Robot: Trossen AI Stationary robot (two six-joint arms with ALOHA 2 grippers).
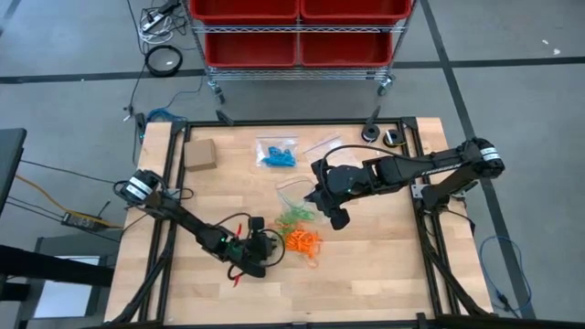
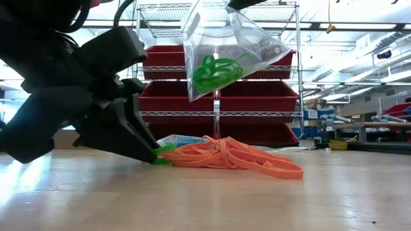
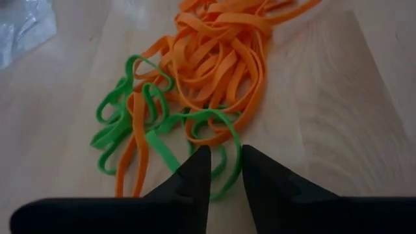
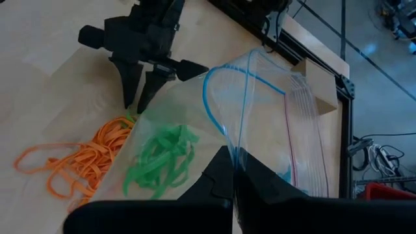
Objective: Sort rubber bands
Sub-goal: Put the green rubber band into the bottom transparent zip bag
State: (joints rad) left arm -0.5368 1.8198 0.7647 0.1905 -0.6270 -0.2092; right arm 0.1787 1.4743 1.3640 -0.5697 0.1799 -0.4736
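Fingers of the left gripper point(image 3: 225, 156) first: a narrow gap between them, tips down at the counter point(image 1: 366, 274), astride one strand of the loose green rubber bands point(image 3: 123, 123). Not pressed together; no firm pinch visible yet, and no telling whether the pads already touch the strand. Probably set this low and this narrow because a loop so thin and flat needs the tips right at the wood on either side of it.

Just beyond those tips, the orange rubber bands point(image 3: 221, 58): a tangled heap flat on the counter, several green loops woven into its near edge. Likely reason for going at the heap's fringe: a green strand lies free there, with less orange to drag along.

Above and past the heap, the right gripper point(image 4: 233, 159): fingers pressed together on one lip of a clear zip bag point(image 4: 260, 110), held up clear of the counter. Bag hanging by that edge, mouth gaping toward the left arm, a bunch of green rubber bands point(image 2: 215, 70) already slumped in its bottom. Held so, by the look of it, as an open target for the next green band, close to the heap to keep the carry short.

Farther back on the counter, a second bag with blue rubber bands point(image 1: 276, 155), lying flat and well apart from both arms. Beside it toward the left corner, a small cardboard box point(image 1: 200, 153).
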